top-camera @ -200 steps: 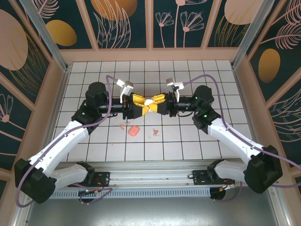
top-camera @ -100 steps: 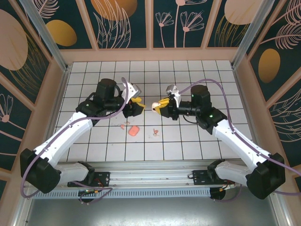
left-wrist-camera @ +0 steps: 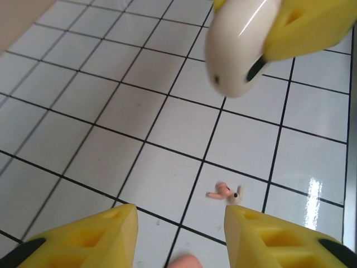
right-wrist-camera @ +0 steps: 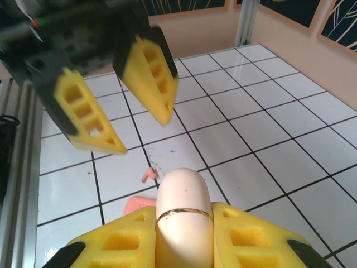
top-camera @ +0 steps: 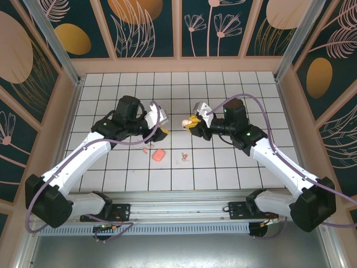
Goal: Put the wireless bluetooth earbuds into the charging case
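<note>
Tiled table [top-camera: 223, 167], white with dark grout lines, bore the loose items. Left gripper [top-camera: 160, 130] hung above it, yellow fingers [left-wrist-camera: 95, 237] spread apart with nothing between them. Right gripper [top-camera: 192, 121] faced it from a short way off, fingers pinching the charging case [right-wrist-camera: 184, 190], cream, egg-shaped, gold-banded, held clear of the tiles. Salmon-pink block [top-camera: 159, 155] lay on the tiles in front of the two grippers. Earbuds [top-camera: 146, 149], four, tiny, pink and cream, lay loose on the tiles outside the case: two just left of the block, the other two [top-camera: 184, 156] to its right.

Charging case [left-wrist-camera: 240, 47] blurred, cut off by top edge.
</note>
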Robot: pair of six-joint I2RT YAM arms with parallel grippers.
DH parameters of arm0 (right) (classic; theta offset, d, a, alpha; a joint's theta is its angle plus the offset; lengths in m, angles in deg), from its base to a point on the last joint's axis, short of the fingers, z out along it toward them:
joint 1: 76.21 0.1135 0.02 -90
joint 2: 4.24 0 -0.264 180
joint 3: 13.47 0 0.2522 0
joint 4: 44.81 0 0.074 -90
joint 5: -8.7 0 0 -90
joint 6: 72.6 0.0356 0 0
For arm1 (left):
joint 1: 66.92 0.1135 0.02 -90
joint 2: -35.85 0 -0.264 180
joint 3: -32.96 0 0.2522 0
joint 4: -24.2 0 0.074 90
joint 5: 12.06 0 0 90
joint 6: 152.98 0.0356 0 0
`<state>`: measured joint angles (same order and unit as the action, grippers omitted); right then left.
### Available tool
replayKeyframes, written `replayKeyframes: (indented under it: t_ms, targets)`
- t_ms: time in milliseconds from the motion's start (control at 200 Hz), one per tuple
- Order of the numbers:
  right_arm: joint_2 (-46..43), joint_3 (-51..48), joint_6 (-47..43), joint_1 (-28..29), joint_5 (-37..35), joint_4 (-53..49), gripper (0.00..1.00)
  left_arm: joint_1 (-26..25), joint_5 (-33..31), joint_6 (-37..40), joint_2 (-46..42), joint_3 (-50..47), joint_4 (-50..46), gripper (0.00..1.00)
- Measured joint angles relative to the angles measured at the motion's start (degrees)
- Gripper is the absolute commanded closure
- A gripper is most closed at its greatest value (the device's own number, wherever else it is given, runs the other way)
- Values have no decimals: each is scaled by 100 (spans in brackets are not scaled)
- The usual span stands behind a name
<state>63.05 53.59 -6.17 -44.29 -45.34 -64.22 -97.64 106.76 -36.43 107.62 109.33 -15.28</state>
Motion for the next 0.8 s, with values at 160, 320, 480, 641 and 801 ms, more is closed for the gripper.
replayKeyframes:
  t_ms: [160,320,480,641,801]
  targets:
    - [256,13,-269,17,-15,0,85,0,9,573,-382,-138,0,55]
    - [531,216,-695,225,-173,-74,85,0,70,1032,-614,-304,0,55]
    - [728,459,-1506,608,-254,-240,85,0,138,1290,-614,-326,-26,57]
    - [791,485,-2179,813,-157,-256,85,0,404,1384,-529,-326,-31,57]
    - [964,623,-2531,876,-17,-422,85,-7,494,1401,-404,-326,-33,58]
